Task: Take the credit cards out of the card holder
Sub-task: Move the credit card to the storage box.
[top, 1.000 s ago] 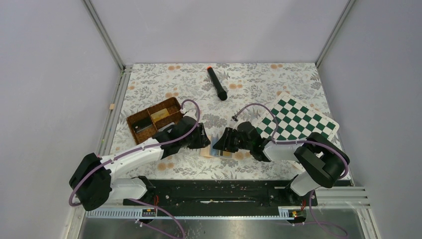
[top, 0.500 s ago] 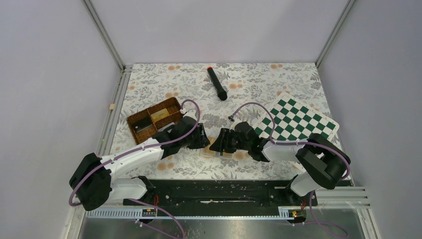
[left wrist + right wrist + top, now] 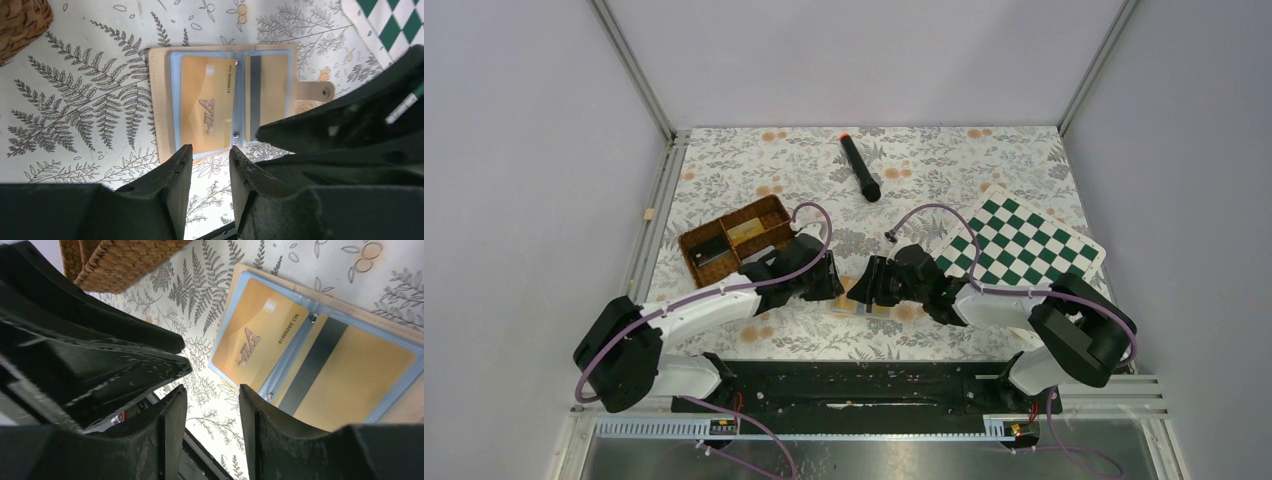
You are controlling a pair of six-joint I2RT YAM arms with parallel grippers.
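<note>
So both arms are stretched low and forward over the fern-print tablecloth [image 3: 744,170]. The white left arm [image 3: 714,300] angles in from the near-left and the right arm [image 3: 994,300] from the near-right. The left gripper [image 3: 829,280] and right gripper [image 3: 869,285] sit nose to nose mid-table, between the brown woven basket [image 3: 125,260] on the left and the green-and-white chequered board [image 3: 1019,245] on the right.

Compared to a second ago, the right gripper has slid a bit left. The left arm's shoulder and elbow have swung toward the centre too, but the two heads are about as close together as before.

Under them is the flat tan card holder [image 3: 156,100], lying open on the cloth just near of the two heads. Both cards are still tucked into its light-blue plastic sleeves [image 3: 287,367]: a gold VIP-printed plastic card [image 3: 207,107] and a gold plastic card with a dark stripe [image 3: 272,85].

Left fingers are only a narrow gap apart with nothing between them, tips right at the holder's edge. Can't tell if they're touching it. Right fingers are parted a bit wider, also empty, hanging beside the holder's corner.
</note>
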